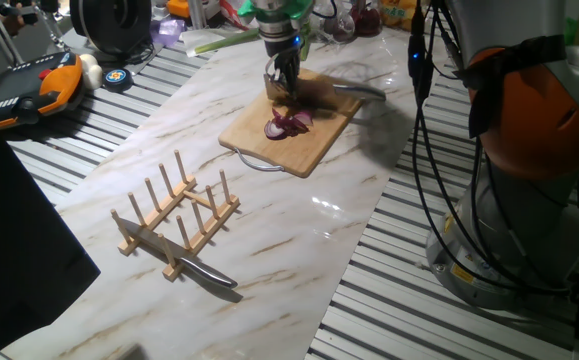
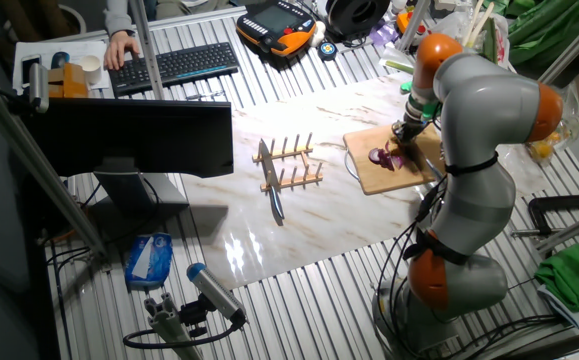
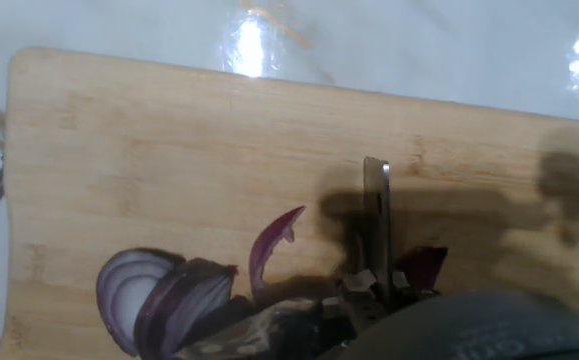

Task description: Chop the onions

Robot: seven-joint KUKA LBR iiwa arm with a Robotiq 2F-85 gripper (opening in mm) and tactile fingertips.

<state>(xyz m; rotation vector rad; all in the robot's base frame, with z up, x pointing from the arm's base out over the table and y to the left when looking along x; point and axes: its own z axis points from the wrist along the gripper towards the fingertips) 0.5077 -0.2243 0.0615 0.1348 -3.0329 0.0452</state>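
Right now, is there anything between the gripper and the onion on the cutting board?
Nothing visible stands between them. The gripper hangs directly above the cutting board, with a knife blade pointing down from it, right beside the purple onion pieces. The knife rack sits well apart, on the marble table.

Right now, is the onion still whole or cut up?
Cut up. The onion lies in purple slices on the cutting board, with its pale inside rings showing.
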